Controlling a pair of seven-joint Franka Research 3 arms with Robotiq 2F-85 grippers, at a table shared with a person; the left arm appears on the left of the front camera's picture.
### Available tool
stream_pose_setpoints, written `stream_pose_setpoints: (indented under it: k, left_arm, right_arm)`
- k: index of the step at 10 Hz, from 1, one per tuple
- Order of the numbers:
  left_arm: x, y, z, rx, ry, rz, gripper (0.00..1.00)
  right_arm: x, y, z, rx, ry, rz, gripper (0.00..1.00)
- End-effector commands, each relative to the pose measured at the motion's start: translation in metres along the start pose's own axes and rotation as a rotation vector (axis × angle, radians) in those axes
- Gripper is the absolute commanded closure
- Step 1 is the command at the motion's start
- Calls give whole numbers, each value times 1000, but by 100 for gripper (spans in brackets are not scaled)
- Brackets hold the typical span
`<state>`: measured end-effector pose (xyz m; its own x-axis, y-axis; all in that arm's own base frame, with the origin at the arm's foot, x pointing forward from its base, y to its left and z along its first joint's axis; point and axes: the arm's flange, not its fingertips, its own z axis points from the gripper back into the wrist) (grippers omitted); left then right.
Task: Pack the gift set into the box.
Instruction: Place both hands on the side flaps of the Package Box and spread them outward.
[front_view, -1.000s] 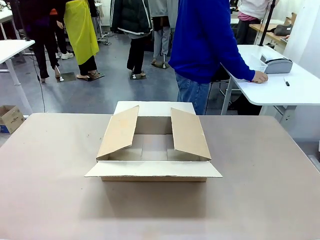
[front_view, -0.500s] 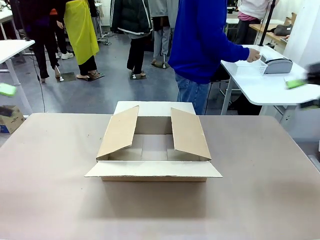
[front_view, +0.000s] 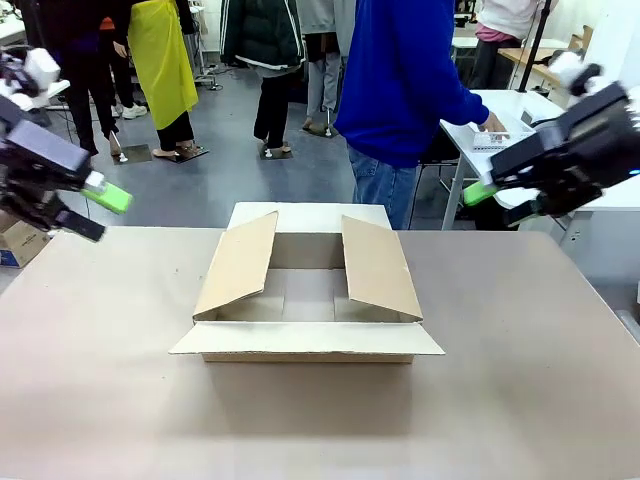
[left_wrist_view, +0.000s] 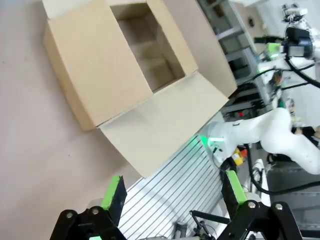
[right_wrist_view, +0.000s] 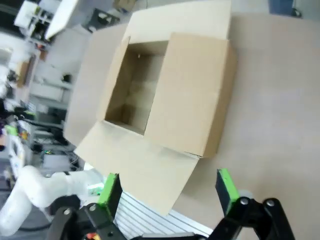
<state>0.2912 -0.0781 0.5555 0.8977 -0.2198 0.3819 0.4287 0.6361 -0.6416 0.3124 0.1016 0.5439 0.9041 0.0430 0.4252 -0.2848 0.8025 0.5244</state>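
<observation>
Both arms have swung in: the left gripper (front_view: 95, 212) hovers at the box's (front_view: 310, 340) ten o'clock and the right gripper (front_view: 497, 202) at two, each with jaws apart and empty. The box lies open mid-table. The basket (front_view: 503, 140) sits on the far white table (front_view: 459, 137) at one o'clock.

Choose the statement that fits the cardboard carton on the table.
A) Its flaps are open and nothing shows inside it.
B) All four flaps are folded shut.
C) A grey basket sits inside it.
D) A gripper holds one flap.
A: the brown cardboard carton has its flaps spread, and the part of its floor that shows is bare. The left gripper and right gripper hover open, apart from it.
</observation>
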Motion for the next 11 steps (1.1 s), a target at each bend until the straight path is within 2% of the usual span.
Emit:
stream_pose_setpoints:
  k: [1, 2, 3, 4, 6, 7, 8, 9, 11]
  left_arm:
    - [35, -42, -54, 130, 124, 31, 0]
    - [54, -52, -71, 218, 159, 115, 0]
    - [72, -60, -87, 356, 154, 199, 0]
    - [89, -65, -101, 455, 134, 268, 0]
    - [120, -58, -127, 479, 174, 354, 0]
    - [128, -53, -138, 439, 157, 395, 0]
    - [101, -58, -125, 486, 120, 280, 0]
    - [101, -58, -125, 486, 120, 280, 0]
    - [101, -58, -125, 486, 120, 280, 0]
  right_arm:
    - [9, 64, -75, -155, 18, 174, 0]
    - [4, 75, -98, -175, -32, 231, 0]
    - [-6, 83, -121, -176, -77, 228, 0]
    - [-16, 83, -139, -297, -41, 257, 0]
    - [-37, 74, -134, -343, -49, 266, 0]
    - [-48, 70, -128, -349, -28, 255, 0]
    - [-61, 67, -131, -329, -24, 236, 0]
    - [-20, 78, -146, -301, -30, 293, 0]
    - [-20, 78, -146, -301, -30, 293, 0]
